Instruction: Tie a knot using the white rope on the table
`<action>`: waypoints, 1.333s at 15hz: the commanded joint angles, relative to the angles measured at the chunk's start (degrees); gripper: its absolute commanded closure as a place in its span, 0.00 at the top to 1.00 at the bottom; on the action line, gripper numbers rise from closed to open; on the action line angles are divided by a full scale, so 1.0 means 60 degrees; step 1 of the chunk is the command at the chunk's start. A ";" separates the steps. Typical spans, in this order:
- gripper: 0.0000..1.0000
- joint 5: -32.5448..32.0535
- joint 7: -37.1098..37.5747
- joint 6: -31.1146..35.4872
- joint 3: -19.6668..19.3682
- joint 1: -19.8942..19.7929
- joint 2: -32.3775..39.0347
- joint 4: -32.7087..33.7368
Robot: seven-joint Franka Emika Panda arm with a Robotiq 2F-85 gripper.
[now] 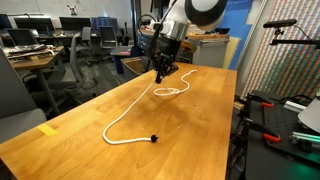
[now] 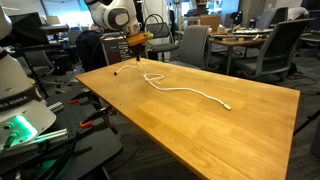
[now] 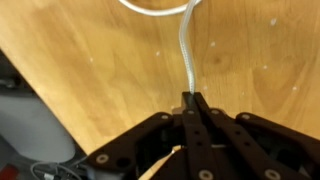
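Table, in an exterior view: the table (image 1: 205,130) has a smooth light-brown wooden top, and a yellow tape mark (image 1: 48,129) sits near one edge.
Rope, same view: the white rope (image 1: 125,117) lies partly on the tabletop, with a part lifted by the gripper. It forms a small loop (image 1: 170,91) just below the gripper, runs in a long curve towards the near end of the table, bends back and ends in a dark tip (image 1: 153,138).
Gripper, same view: the gripper (image 1: 160,76) hangs from the arm (image 1: 185,15), low over the far part of the table and right at the looped end of the rope. Its jaws cannot be made out here.
Table, in an exterior view: the table (image 2: 200,135) is seen from another side, with office chairs (image 2: 190,45) behind it.
Rope, same view: the white rope (image 2: 190,91) trails in a gentle wave from beneath the gripper towards the middle of the table.
Gripper, same view: the gripper (image 2: 136,60) points downwards above the far corner; it is too small here to read its grip.
Gripper, wrist view: the gripper (image 3: 190,98) has its two fingers pressed together, clenched on the rope.
Rope, wrist view: the white rope (image 3: 185,50) comes out from between the fingertips, runs straight away over the wood and curves into a loop at the top edge.
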 commanded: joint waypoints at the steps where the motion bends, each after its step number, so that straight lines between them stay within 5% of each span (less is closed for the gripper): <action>1: 0.01 0.2554 -0.1864 0.0921 0.2528 -0.1508 -0.1515 -0.0776; 8: 0.01 0.8225 -0.4571 0.2230 0.7700 -0.4441 -0.1692 0.0907; 11: 0.01 0.9663 -0.5592 0.3098 0.9490 -0.5596 -0.1275 0.1749; 14: 0.01 0.9900 -0.6170 0.4453 1.1319 -0.6822 -0.0334 0.2335; 20: 0.01 0.8306 -0.6545 0.8223 1.5645 -0.9346 0.2589 0.1734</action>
